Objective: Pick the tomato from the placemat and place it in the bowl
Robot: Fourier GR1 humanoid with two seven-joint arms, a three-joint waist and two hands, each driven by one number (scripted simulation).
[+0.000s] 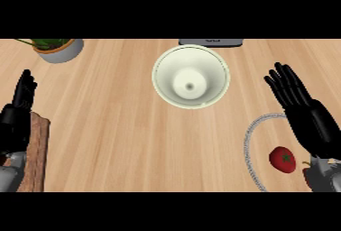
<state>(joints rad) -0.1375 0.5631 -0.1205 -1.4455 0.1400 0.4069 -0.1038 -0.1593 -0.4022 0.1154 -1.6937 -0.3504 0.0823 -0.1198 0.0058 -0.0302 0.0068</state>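
Observation:
A red tomato [282, 159] with a green stem lies on a round wood-coloured placemat with a pale rim [252, 135] at the lower right. A cream bowl [191, 76] stands upright at the top centre of the counter, with nothing in it. My right hand [305, 110] hovers open with straight fingers pointing away, just above and right of the tomato, covering part of the placemat. At the left edge my left hand [16, 118] rests open, fingers up.
A potted plant in a grey pot [58, 48] sits at the top left. A dark flat object [212, 42] lies behind the bowl. A wooden board [34, 153] lies under my left hand at the lower left.

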